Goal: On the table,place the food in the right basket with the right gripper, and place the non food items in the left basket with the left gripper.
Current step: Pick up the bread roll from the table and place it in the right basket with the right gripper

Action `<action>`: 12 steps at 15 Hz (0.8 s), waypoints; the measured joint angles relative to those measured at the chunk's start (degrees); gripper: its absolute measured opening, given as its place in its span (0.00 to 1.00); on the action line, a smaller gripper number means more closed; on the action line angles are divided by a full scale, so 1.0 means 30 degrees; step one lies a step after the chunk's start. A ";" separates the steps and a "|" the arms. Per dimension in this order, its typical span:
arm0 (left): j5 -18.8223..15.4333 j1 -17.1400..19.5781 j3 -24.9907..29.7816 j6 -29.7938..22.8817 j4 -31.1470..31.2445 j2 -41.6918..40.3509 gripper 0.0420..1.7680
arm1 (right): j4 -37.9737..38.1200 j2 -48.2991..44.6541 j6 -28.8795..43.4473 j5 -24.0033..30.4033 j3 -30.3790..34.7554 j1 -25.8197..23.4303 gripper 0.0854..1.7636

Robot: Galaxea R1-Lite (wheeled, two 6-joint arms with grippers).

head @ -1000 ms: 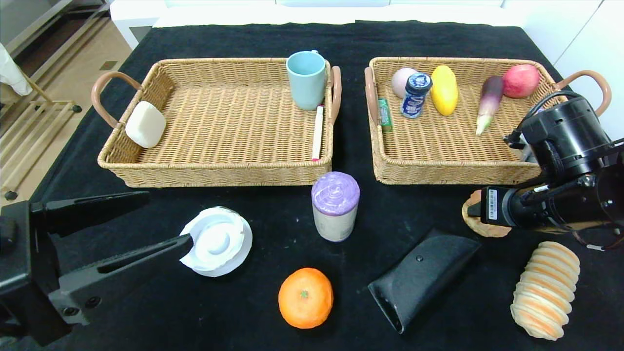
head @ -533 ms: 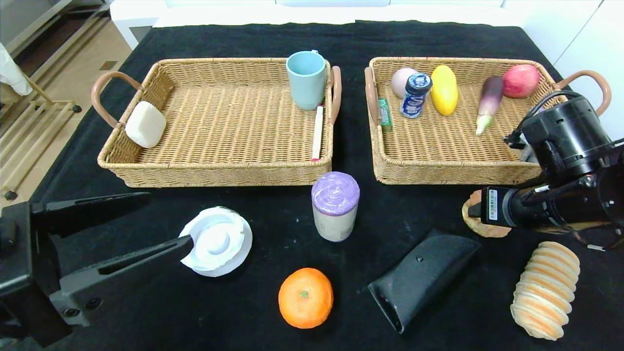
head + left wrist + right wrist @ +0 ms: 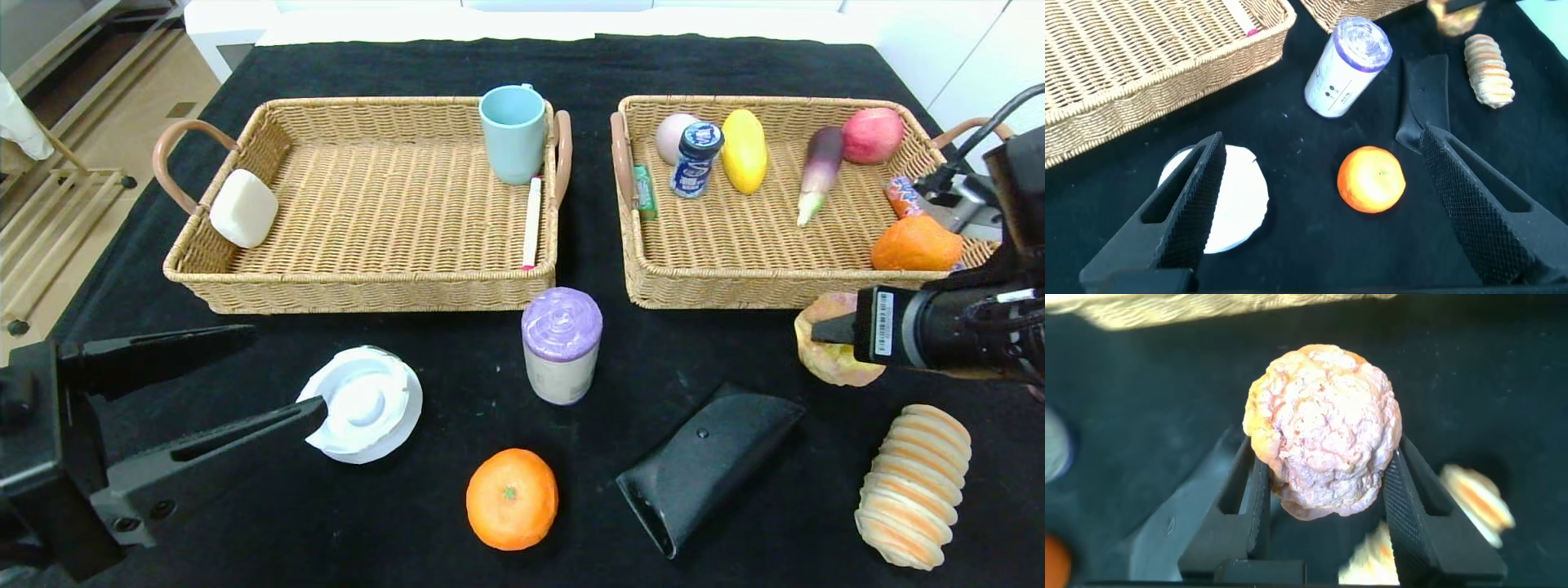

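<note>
1. Nearest the robot, the left gripper (image 3: 269, 371) is held low over the table (image 3: 424, 523) with its jaws spread wide and nothing between them; the white lid-like disc (image 3: 363, 404) lies just at one fingertip and is not yet gripped.
2. Also in the near part of the table, an orange (image 3: 512, 498), a black case (image 3: 706, 465) and a ridged bread roll (image 3: 913, 486) are left lying loose.
3. At the right, the right gripper (image 3: 1327, 498) is closed on a knobbly bun (image 3: 1323, 429), seen pinched between the two jaws in the right wrist view; it appears raised off the table, just in front of the right basket (image 3: 735, 286), so this food item is judged to be in transit.
4. In the middle, a purple-topped roll of bags (image 3: 561, 347) stands upright, not yet sorted.
5. Farther off, the left basket (image 3: 367, 286) is seen to hold a white soap-like block (image 3: 243, 208), a blue cup (image 3: 513, 133) and a thin stick.
6. The right basket already contains an eggplant, an apple, a yellow fruit, a can, an egg-like item and an orange.
7. The task is judged roughly half done: two food items and three non-food items remain on the table.
</note>
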 joint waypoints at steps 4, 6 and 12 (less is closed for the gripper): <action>0.0000 0.0000 -0.0008 0.0000 0.0000 -0.0008 0.97 | -0.0423 -0.1166 -0.1837 0.0268 -0.0175 0.0057 0.46; 0.0000 0.0000 -0.0008 0.0000 0.0008 -0.0008 0.97 | -0.1556 -0.1361 -0.2588 0.0041 -0.0248 -0.0081 0.46; -0.0008 0.0000 -0.0008 0.0012 0.0008 -0.0037 0.97 | -0.3852 -0.0963 -0.3868 -0.2828 -0.0394 -0.0727 0.46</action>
